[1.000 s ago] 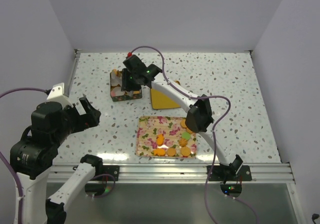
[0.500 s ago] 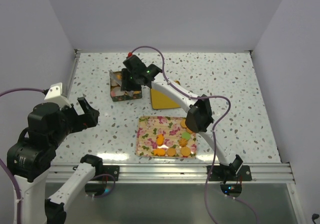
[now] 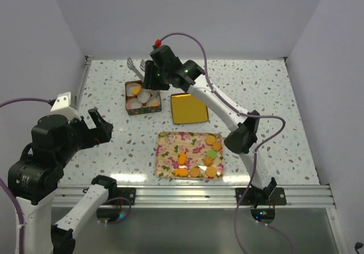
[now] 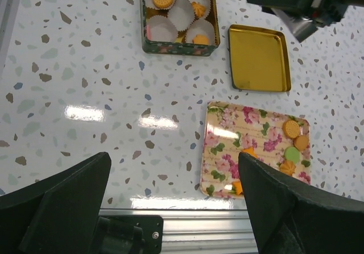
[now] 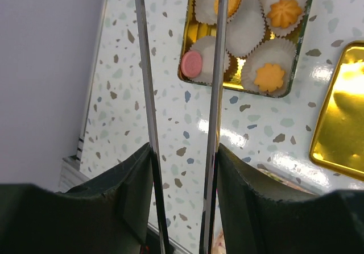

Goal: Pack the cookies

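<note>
Speckled table (image 3: 273, 95): cookies (image 3: 196, 162) well apart from right pincer (image 3: 132, 65).

One overhead view, two wrist views

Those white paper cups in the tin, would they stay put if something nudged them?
Probably not firmly. The white paper cups look thin and pleated, so they would likely crumple or slide under a light push. Packed side by side inside the tin, they seem to brace one another, and those holding cookies should shift less.
</note>
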### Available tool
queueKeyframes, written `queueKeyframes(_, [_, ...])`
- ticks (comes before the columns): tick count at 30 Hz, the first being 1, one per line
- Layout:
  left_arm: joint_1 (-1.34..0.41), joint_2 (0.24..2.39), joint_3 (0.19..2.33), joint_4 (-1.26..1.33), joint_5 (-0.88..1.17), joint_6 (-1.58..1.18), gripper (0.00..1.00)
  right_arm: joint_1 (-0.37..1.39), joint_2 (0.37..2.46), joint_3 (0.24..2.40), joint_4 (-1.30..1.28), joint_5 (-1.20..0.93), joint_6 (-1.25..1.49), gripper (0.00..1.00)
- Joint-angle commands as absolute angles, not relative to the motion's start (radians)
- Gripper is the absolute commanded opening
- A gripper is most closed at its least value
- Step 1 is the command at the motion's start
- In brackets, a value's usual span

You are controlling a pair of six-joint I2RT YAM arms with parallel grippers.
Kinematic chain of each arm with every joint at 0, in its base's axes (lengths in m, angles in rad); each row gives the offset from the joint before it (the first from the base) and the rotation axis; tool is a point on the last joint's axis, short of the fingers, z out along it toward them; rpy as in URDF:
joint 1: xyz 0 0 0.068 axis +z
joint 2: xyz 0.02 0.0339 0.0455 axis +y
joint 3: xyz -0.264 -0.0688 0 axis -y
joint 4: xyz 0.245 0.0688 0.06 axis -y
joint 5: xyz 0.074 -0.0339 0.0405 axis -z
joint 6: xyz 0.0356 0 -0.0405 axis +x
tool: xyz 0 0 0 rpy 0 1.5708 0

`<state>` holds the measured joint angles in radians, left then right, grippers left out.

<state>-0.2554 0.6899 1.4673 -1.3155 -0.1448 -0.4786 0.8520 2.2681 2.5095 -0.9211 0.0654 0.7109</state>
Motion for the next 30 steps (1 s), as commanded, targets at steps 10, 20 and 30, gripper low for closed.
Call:
queueKeyframes(10, [-0.253,0.704,1.335,-1.154,-0.039,-0.528,1.00,0.844,1.642,1.974,-1.035,0.199,0.666,0.44])
queueKeyframes(20, [-0.253,0.745,1.212,-0.999,0.054,-0.568,1.00,1.007,1.258,1.458,-1.224,0.294,0.817,0.40])
queueKeyframes(30, [-0.255,0.753,1.101,-0.891,0.109,-0.607,1.00,1.314,1.218,1.354,-1.308,0.305,1.075,0.40])
